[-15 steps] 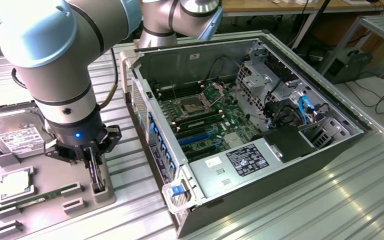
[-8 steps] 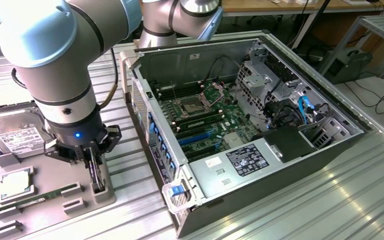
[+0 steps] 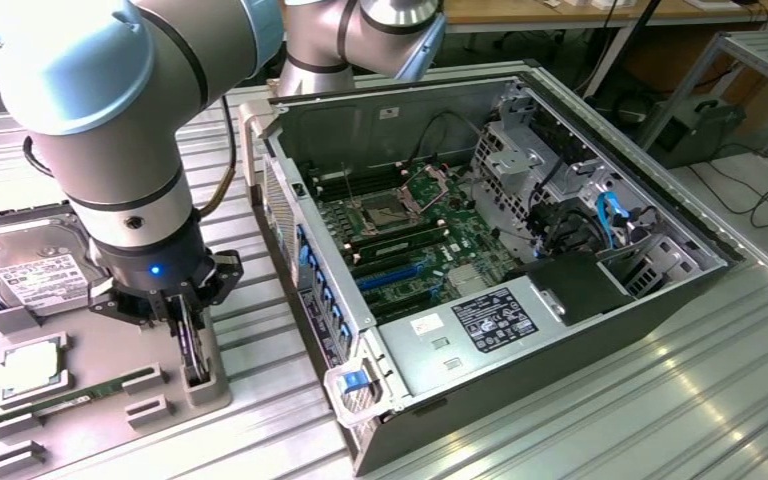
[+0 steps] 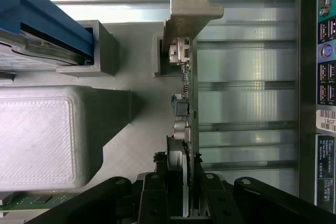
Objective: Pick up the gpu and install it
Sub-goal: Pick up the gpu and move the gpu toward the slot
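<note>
The gpu (image 4: 190, 103) stands on edge, a thin green board with small parts along it and a silver bracket (image 4: 186, 9) at its far end. My gripper (image 4: 184, 195) is shut on it, one black finger (image 4: 157, 195) pressed to each face. In the exterior view the gripper (image 3: 187, 335) points straight down over the grey holder tray (image 3: 104, 425), with the gpu (image 3: 195, 352) upright between the fingers at the tray's edge nearest the open computer case (image 3: 491, 250). The motherboard (image 3: 411, 235) lies exposed inside the case.
On the tray lie a hard drive (image 3: 21, 265), a square chip (image 3: 31, 365) and a narrow RAM stick (image 3: 84, 393). The case's rear port panel (image 4: 325, 77) stands close beside the gpu. A ribbed metal table (image 3: 624, 410) carries everything.
</note>
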Motion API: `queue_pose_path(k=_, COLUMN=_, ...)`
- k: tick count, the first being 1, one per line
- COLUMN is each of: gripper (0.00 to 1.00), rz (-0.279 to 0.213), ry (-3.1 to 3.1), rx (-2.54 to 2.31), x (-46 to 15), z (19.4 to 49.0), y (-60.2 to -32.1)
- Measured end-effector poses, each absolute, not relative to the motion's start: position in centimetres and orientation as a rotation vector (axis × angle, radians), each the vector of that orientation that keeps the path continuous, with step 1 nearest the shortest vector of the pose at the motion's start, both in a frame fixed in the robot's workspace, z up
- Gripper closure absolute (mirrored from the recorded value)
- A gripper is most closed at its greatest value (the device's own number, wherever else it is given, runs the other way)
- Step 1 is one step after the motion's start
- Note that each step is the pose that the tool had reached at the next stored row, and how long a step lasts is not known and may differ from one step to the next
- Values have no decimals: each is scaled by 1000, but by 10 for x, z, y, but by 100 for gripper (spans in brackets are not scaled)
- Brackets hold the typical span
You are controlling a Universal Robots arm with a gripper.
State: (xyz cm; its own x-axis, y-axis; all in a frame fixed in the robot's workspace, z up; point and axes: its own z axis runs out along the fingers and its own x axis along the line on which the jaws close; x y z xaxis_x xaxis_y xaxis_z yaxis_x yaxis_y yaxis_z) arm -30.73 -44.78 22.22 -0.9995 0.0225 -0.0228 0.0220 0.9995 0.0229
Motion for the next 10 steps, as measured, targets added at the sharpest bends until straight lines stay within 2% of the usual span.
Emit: queue_pose_path(k=10, gripper=72, rz=35, ry=3118, rx=35, x=-307, z=229, y=-448)
